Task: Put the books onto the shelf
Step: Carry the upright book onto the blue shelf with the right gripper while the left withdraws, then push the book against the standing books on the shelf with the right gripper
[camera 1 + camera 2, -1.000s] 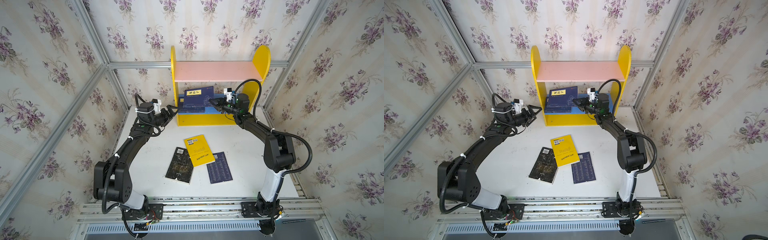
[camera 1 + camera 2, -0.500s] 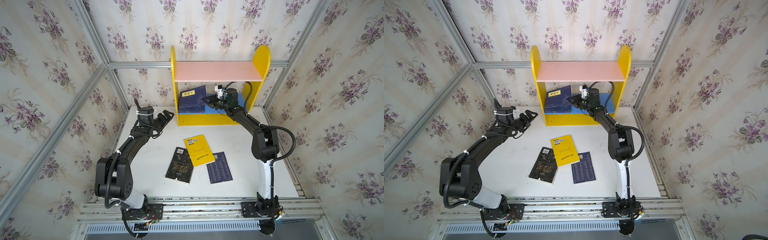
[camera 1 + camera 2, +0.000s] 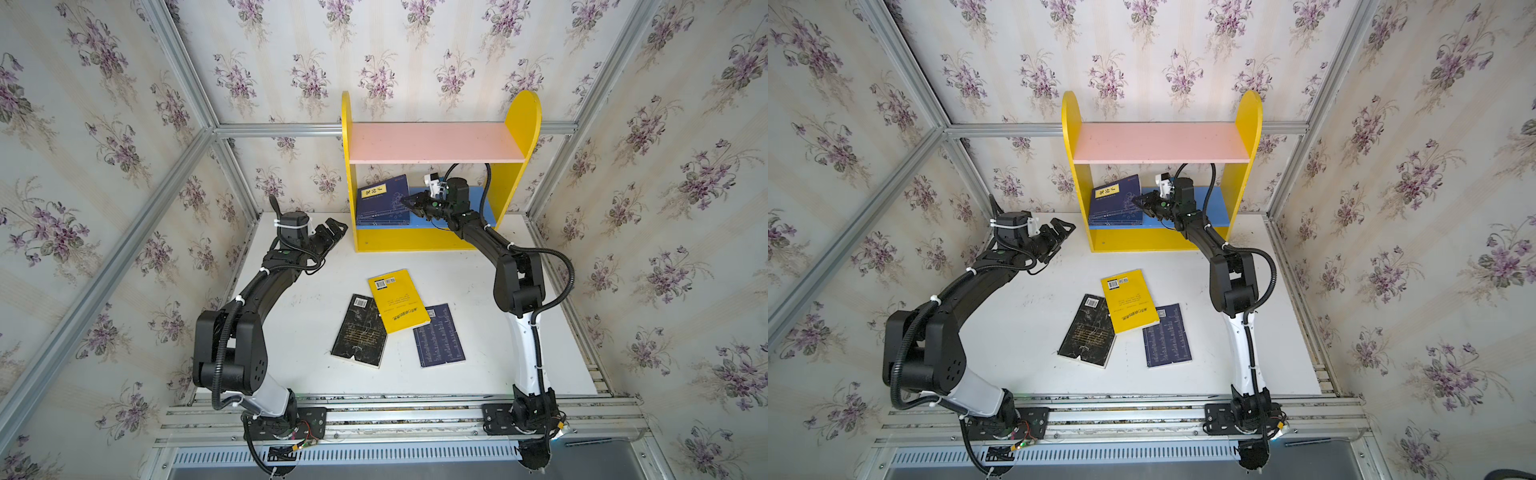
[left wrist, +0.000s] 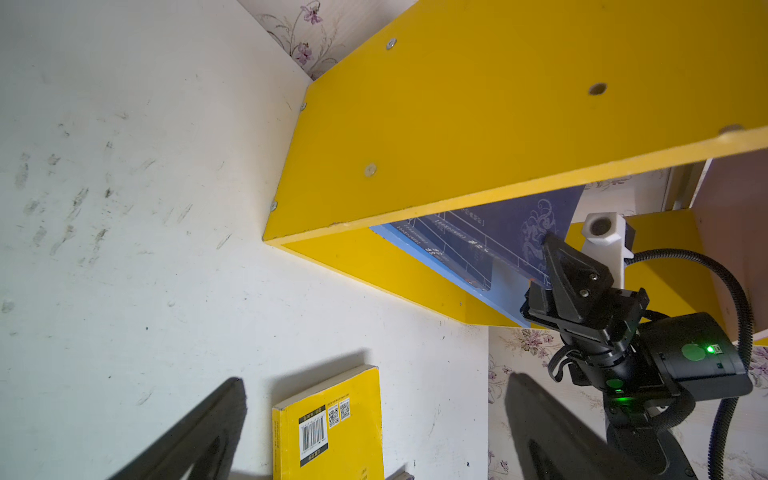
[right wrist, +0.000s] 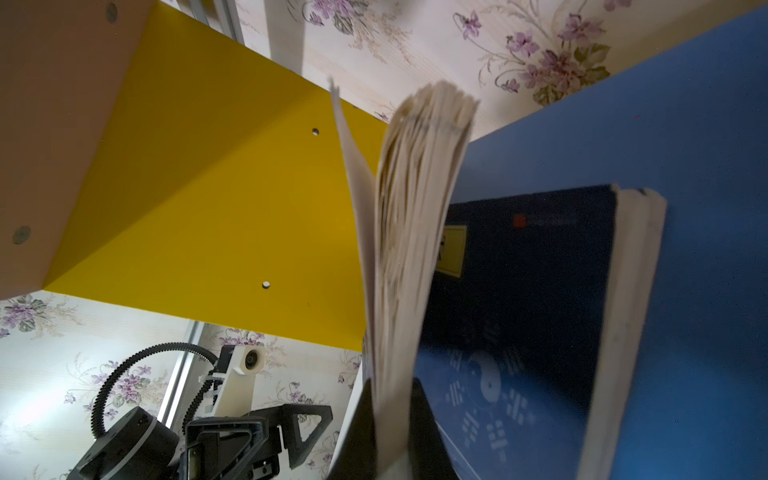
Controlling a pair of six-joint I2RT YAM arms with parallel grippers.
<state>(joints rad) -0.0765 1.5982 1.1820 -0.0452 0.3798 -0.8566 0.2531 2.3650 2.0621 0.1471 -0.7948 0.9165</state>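
Floral-papered cell, white tabletop (image 3: pixel 291 316).

Top views: one shelf (image 3: pixel 523 116) at back. Right gripper (image 3: pixel 409 202) is inside its lower tier, clamped on the upright navy book (image 3: pixel 380 195). Left gripper (image 3: pixel 336 227) has jaws spread wide, empty, beside the shelf's left wall. Before the shelf three lie flat: yellow book (image 3: pixel 397 301), black book (image 3: pixel 360 330), stray navy book (image 3: pixel 438 336).

Left wrist: the pinch takes only the book's edge.

Right wrist: its pages (image 5: pixel 407 208) splay. Flat navy stack (image 5: pixel 519 311) on that tier, seemingly two. Likely six books.

Risk: once released, the limp paperback flops or slides off.
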